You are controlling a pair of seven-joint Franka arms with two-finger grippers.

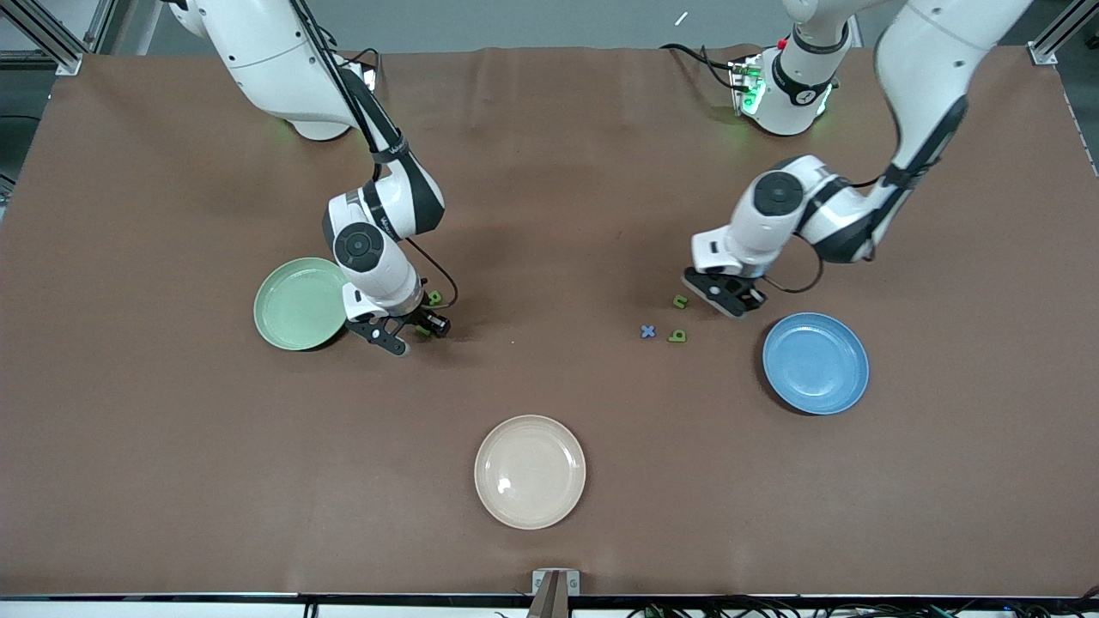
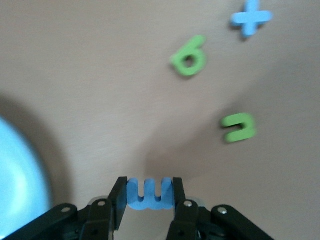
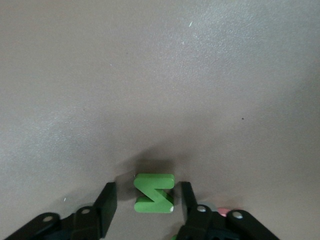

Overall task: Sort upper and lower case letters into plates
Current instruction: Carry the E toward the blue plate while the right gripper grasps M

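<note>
Cream plate (image 1: 530, 471) was left unused nearest the camera. Blue letter (image 2: 149, 194) was pinched by left end effector (image 1: 728, 302) beside blue plate (image 1: 816, 363); thin grip, slip possible. Right end effector (image 3: 148, 200) straddled green letter (image 3: 154, 193) beside mint plate (image 1: 296, 304), not yet clamped: misgrasp risk.

Three plates (image 1: 300, 304) (image 1: 816, 363) (image 1: 530, 471) and at least seven foam letters (image 1: 679, 301) (image 1: 677, 336) (image 1: 647, 331) (image 1: 434, 298) (image 2: 149, 194) (image 3: 154, 192).

Mint green plate (image 1: 300, 304): round, shallow, flat on table, mid-left of front view, w/ nothing in it. Blue plate (image 1: 816, 363): same size, round, also holds nothing, mid-right, slightly lower in frame. Blue letter (image 2: 149, 194), m- or w-shaped, upright btwn black fingers. Green Z (image 3: 154, 192) lies flat, bottom centre of right wrist view.
</note>
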